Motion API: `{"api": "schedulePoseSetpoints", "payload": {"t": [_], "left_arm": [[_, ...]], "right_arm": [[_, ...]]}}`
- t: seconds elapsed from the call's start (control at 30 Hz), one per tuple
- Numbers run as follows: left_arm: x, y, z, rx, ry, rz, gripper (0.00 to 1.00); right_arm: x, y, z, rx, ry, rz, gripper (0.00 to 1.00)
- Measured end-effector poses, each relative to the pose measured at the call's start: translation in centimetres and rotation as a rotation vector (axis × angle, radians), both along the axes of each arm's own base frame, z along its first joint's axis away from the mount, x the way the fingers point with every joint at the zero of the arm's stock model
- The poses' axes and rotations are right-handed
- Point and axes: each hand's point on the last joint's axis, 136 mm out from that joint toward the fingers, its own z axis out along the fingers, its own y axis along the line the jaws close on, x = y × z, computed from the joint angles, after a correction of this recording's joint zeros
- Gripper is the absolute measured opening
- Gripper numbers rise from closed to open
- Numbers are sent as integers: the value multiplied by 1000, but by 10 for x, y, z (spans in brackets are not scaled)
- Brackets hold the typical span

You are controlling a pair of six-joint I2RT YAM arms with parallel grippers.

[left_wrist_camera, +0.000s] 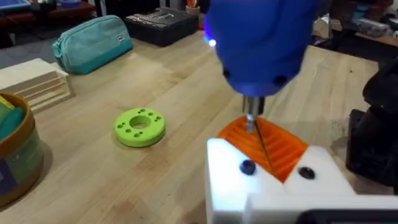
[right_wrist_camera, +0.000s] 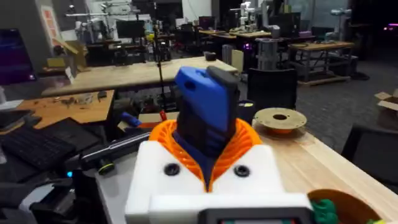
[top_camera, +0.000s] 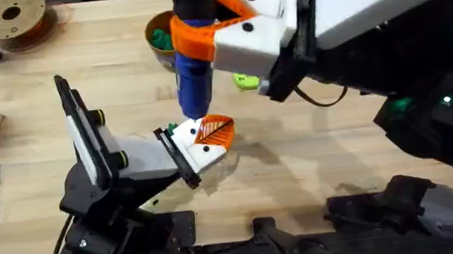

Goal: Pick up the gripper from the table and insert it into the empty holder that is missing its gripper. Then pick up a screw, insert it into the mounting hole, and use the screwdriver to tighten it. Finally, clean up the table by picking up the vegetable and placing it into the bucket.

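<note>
When you look down from above, the right arm's fingers (top_camera: pixel 202 32) are closed around the blue screwdriver (top_camera: pixel 193 72) and hold it standing almost straight up. Its thin tip points down at the orange gripper (top_camera: pixel 215 130), which now sits on the white holder (top_camera: pixel 192 150). The left arm reaches in low from the lower left and has that white and orange piece at its end, right under the screwdriver. So the spot to be screwed lies straight below the tip, and the right arm is the one that does the job. The bucket (top_camera: pixel 159 34) stands farther back on the table (top_camera: pixel 336 158), with a green toy inside, and a flat green disc (top_camera: pixel 245 81) lies near it.

From the left wrist, the metal bit (left_wrist_camera: pixel 254 124) comes down onto the orange gripper (left_wrist_camera: pixel 273 146), just behind the white holder (left_wrist_camera: pixel 230 174). I cannot tell if the bit sits in a screw. I also cannot tell if the left fingers are open or closed.

From the right wrist, the orange pads (right_wrist_camera: pixel 249 138) squeeze the blue screwdriver (right_wrist_camera: pixel 205 109) on both sides, with its long body pointing away.
</note>
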Motion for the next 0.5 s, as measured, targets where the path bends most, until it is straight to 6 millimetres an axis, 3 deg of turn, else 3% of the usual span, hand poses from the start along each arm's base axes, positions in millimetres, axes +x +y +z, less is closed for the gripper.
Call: {"api": "schedulePoseSetpoints", "payload": {"t": [0.3,0.5], "left_arm": [[0,0,0,-8,13,1,12],[0,0,0,-10,16,1,12]], "right_arm": [[-3,2,0,-1,-7,23,31],[0,12,-11,-16,8,36,31]]}}
